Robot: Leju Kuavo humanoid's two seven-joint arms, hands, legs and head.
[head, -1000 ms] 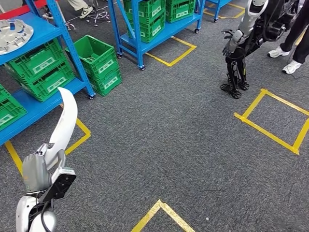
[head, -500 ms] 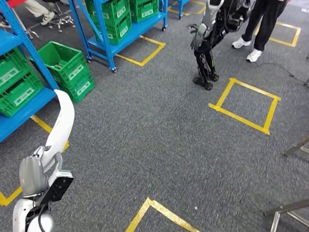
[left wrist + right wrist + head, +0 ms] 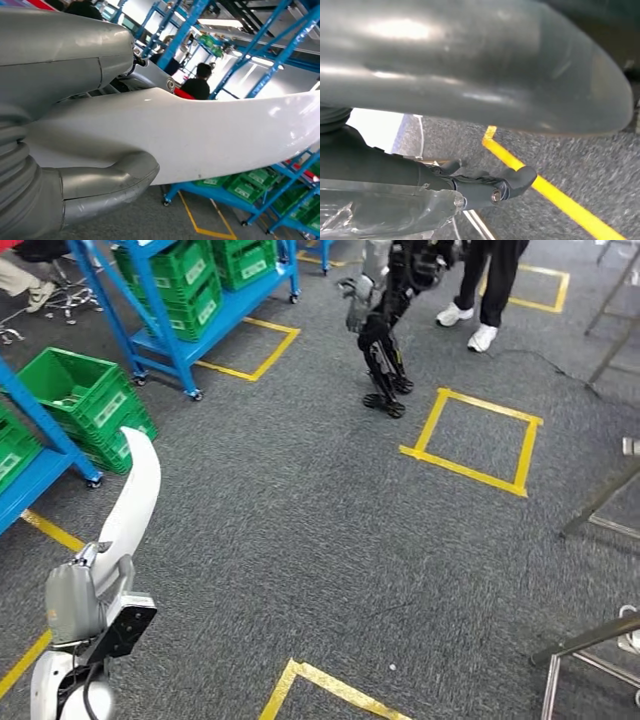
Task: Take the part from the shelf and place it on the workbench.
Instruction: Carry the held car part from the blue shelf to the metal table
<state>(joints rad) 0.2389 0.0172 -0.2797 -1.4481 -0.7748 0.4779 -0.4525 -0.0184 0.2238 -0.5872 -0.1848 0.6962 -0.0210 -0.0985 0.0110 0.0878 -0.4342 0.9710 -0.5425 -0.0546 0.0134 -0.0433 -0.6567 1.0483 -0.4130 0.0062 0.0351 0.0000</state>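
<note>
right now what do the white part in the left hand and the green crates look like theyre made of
White part: glossy painted plastic or sheet metal, judging by its sharp highlights and smooth curve; which one is unclear. Green crates: likely moulded plastic, with ribbed walls and a dull, even colour.

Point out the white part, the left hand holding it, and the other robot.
white part (image 3: 136,495): head view, middle of its curved body.
left hand (image 3: 75,598): head view, grey back of the hand.
other robot (image 3: 381,335): head view, dark leg.

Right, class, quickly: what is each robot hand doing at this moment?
Left robot hand: holding the white curved part.
Right robot hand: cannot be told; its fingers look extended, but the view is too partial.
</note>
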